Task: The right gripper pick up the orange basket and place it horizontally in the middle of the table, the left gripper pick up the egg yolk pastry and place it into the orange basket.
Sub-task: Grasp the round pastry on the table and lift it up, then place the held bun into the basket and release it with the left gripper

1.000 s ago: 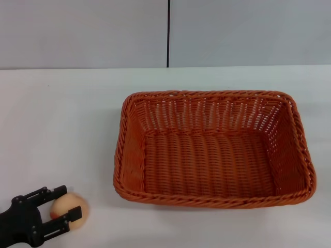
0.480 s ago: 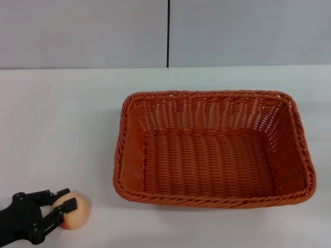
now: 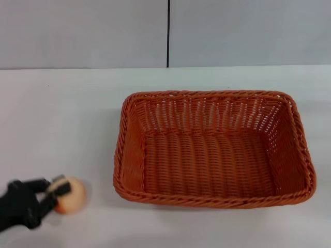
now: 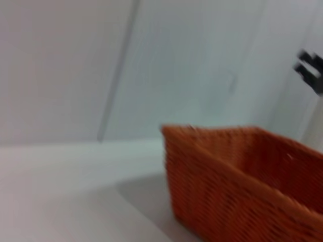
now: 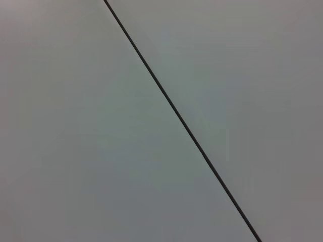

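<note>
The orange basket (image 3: pixel 214 150) lies lengthwise on the white table (image 3: pixel 62 119), right of centre, and it is empty. At the near left, my left gripper (image 3: pixel 58 195) is shut on the egg yolk pastry (image 3: pixel 71 195), a small peach ball a hand's width left of the basket's near left corner. The left wrist view shows the basket (image 4: pixel 242 176) from the side, close by. The right gripper does not show in the head view, and its wrist camera sees only a grey wall.
A grey wall with a black vertical seam (image 3: pixel 168 33) stands behind the table. A small dark shape (image 4: pixel 310 70) shows at the edge of the left wrist view; I cannot tell what it is.
The left gripper's fingers closed on the pastry, and gripper and pastry have moved up slightly in the head view. The basket has not moved.
</note>
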{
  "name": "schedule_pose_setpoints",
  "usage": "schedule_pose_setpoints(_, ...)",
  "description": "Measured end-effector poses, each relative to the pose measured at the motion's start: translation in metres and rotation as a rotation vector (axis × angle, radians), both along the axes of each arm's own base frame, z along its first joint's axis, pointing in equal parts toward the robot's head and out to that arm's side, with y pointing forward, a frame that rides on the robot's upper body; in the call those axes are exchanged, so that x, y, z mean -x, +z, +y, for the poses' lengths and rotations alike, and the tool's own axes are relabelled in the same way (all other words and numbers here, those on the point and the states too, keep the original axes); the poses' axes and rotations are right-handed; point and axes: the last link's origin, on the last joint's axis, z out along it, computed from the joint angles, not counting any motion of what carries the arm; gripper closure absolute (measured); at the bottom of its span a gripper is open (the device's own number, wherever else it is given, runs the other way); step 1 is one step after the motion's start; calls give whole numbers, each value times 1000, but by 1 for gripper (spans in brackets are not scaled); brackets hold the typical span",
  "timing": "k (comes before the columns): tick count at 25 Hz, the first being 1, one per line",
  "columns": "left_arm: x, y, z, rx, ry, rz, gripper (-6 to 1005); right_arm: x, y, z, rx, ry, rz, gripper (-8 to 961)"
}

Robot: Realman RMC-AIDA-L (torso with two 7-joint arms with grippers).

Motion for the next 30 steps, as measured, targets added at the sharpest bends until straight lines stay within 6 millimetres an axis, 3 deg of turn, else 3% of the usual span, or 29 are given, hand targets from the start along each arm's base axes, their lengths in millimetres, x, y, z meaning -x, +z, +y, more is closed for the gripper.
schedule_pose_setpoints(9, -4, 30, 23, -252, 42, -98, 904, -1, 0, 0, 1, -4, 0, 390)
schedule_pose_setpoints(13, -36, 33, 46, -340, -71, -205, 929, 0, -1, 0, 4, -4, 3, 390)
schedule_pose_setpoints(19, -80, 17, 79, -253, -245, -295, 932, -1, -7, -1, 16, -10, 21, 390)
schedule_pose_setpoints(22, -95, 5, 86, -184, -300, -304, 934, -1, -8, -1, 19, -10, 27, 390)
schedule_pose_setpoints(30, -118, -29, 97, -67, -358, -291, 940, 2, -13, 2, 32, -4, 39, 391)
